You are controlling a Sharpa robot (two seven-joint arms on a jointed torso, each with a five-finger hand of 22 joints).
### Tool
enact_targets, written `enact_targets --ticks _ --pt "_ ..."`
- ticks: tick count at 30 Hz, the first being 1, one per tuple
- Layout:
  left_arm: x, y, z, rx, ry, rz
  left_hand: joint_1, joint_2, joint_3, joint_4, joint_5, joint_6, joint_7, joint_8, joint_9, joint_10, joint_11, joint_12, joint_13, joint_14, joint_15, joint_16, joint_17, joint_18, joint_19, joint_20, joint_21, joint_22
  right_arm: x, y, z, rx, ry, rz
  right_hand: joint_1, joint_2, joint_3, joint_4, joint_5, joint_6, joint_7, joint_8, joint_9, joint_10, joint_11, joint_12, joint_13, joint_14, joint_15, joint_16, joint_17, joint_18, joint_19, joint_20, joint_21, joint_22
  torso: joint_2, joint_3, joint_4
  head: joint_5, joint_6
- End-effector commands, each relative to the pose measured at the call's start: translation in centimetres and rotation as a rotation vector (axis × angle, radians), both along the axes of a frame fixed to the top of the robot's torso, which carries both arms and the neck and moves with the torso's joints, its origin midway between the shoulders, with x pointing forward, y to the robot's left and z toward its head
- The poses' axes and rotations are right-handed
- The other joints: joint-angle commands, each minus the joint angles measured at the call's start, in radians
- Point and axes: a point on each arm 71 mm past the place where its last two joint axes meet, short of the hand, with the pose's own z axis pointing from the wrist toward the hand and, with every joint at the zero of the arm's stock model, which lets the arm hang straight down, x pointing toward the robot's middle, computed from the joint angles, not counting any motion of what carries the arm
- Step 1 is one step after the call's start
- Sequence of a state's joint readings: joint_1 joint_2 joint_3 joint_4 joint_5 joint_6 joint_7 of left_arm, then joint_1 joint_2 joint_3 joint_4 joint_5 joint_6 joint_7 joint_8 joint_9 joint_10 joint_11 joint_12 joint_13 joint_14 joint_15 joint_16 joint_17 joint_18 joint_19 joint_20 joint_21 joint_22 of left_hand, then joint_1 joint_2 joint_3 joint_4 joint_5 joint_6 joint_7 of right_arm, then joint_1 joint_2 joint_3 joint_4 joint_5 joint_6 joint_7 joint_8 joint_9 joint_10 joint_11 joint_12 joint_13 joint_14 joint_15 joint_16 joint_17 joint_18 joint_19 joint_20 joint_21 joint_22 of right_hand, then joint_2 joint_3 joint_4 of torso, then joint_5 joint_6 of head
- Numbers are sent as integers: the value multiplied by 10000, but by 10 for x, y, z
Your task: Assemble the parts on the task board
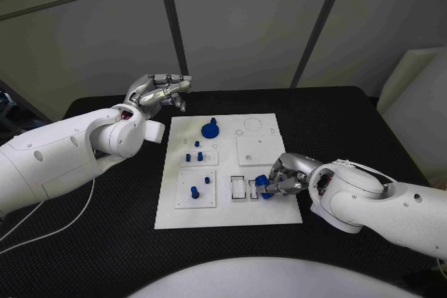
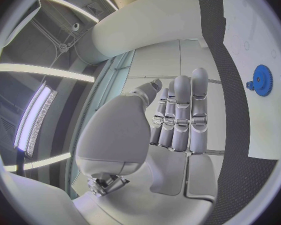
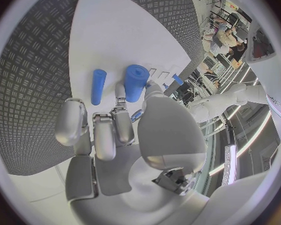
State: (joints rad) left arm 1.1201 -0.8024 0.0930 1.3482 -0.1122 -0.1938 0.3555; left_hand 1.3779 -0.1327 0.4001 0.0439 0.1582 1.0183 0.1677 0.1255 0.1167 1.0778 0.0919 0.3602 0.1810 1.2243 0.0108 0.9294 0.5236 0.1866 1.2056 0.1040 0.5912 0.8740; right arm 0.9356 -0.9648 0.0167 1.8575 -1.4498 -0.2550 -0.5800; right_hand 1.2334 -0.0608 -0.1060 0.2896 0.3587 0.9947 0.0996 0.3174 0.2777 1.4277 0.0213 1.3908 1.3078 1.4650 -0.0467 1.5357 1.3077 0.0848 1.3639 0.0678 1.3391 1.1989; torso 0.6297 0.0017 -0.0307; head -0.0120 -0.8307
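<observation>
The white task board [image 1: 228, 211] lies in the middle of the black table. My right hand [image 1: 287, 175] is low over the board's near right part and pinches a thick blue cylinder [image 3: 135, 82] [image 1: 263, 183] between thumb and fingertips, beside the small slots [image 1: 239, 187]. A thinner blue peg [image 3: 98, 86] lies on the board just beyond the fingers. A blue gear [image 1: 210, 128] [image 2: 262, 80] stands at the board's far middle, and small blue pegs [image 1: 194, 157] [image 1: 195, 192] stand in the left blocks. My left hand [image 1: 160, 90] hangs off the board's far left corner and holds nothing; its fingers [image 2: 181, 115] are stretched out side by side.
A square white block [image 1: 255, 150] sits on the board's right half. A thin cable [image 1: 56, 227] runs over the table at the near left. A pale object [image 1: 419, 85] stands past the table's far right edge.
</observation>
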Motion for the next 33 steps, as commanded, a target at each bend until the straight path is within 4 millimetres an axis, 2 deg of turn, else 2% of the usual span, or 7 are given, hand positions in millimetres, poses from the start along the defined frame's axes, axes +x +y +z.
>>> enact_targets --ticks 1,11,15,19,27,29,33 --pt "0 -1 2 -82 -20 -118 -52 4 -67 8 -30 -25 41 18 -12 -70 22 42 16 -68 21 67 -17 -55 -10 52 -31 -15 -2 -5 -7 -173 127 -370 128 245 -51 -26 212 29 -58 159 73 85 -37 44 561 934 -14 66 2031 -60 58 -42 74 30 -9 -2 -11 19 -3" --pt "0 -1 1 -84 -19 -125 -52 4 -67 8 -30 -25 41 18 -12 -70 22 42 16 -68 21 67 -17 -55 -10 52 -31 -15 -7 -4 7 1341 -675 -1026 463 452 -164 -30 956 47 -136 395 381 32 -115 -127 475 927 -83 55 2010 -68 70 -111 106 82 -28 -1 -12 17 27" --pt "0 -1 1 -87 -18 -131 -52 4 -67 8 -30 -25 41 18 -12 -70 22 42 16 -68 21 67 -17 -55 -10 52 -31 -15 -9 -2 13 2062 -940 -1260 470 455 -173 -30 980 43 -138 401 393 48 -117 -112 498 927 -85 55 2011 -70 75 -112 112 92 -14 -6 18 0 66" --pt "0 -1 1 -84 -17 -124 -52 4 -67 8 -30 -25 41 18 -12 -70 22 42 16 -68 21 67 -17 -55 -10 52 -31 -15 -11 2 16 2431 -1023 -1310 466 462 -190 -21 1008 50 -142 415 412 68 -119 -93 526 927 -87 56 2013 -75 86 -114 126 115 -6 1 13 38 105" --pt "0 -1 1 -93 -15 -150 -52 4 -67 8 -30 -25 41 18 -12 -70 22 42 16 -68 21 67 -17 -55 -10 52 -31 -15 -14 15 13 2338 -421 -890 381 489 -262 11 1040 62 -147 442 458 73 -124 -113 523 928 -92 57 2017 -75 85 -119 127 120 6 0 8 104 86" --pt "-1 -2 1 -99 -9 -173 -52 4 -67 8 -30 -25 41 18 -12 -70 22 42 16 -68 21 67 -17 -55 -10 52 -31 -15 -14 21 9 2077 -51 -616 8 596 -431 24 844 30 -151 440 507 22 -112 -219 441 929 -89 59 2022 -75 74 -117 120 113 12 -3 12 114 68" --pt "-1 -2 1 -101 -1 -188 -56 10 -79 18 -29 -33 46 19 -15 -84 26 51 16 -74 24 72 -28 -53 -14 56 -47 -27 -15 31 7 1896 217 -299 -154 662 -544 24 698 47 -165 470 571 25 -131 -248 441 930 -94 62 2031 -71 64 -120 115 108 14 1 11 145 39"
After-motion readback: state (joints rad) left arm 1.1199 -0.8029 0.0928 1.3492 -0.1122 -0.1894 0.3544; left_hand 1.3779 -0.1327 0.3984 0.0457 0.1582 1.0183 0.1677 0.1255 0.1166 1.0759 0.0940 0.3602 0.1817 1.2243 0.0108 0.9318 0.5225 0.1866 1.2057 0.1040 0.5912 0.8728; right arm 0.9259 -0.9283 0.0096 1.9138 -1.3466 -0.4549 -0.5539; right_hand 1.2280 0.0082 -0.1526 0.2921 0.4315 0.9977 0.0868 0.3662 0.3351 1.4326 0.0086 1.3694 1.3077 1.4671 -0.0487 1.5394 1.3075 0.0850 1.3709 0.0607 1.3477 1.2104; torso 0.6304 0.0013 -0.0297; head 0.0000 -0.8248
